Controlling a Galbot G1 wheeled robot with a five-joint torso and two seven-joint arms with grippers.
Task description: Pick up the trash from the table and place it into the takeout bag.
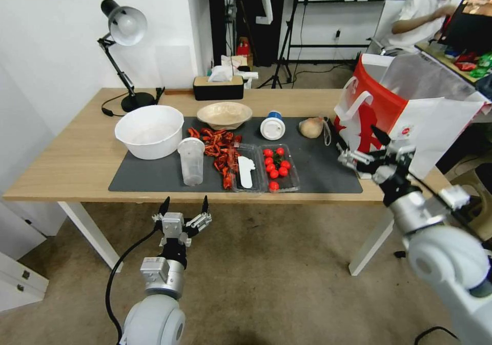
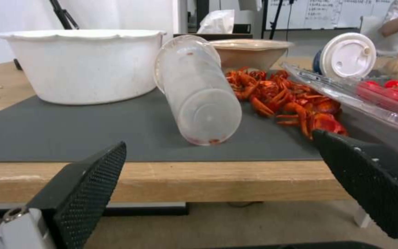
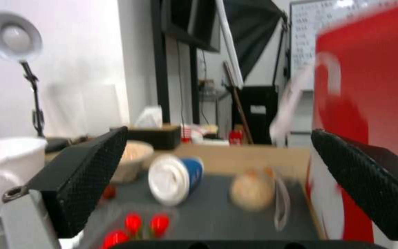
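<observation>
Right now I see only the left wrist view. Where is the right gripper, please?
Observer: The right gripper is open and empty, raised at the right end of the table, close before the takeout bag.
Operator: What trash lies nearest to the bag?
Observer: The tan wrapped lump, on the mat between the bag and the white-lidded cup.
Operator: Does the clear cup stand?
Observer: No, the left wrist view shows the clear plastic cup on its side.

Head view: high, looking forward and down over the whole counter (image 1: 77, 165).
Left wrist view: low, at the counter's near edge, close.
Right wrist view: level beside the takeout bag (image 3: 374, 103).
Shared: blue white-lidded cup (image 2: 346, 55).
</observation>
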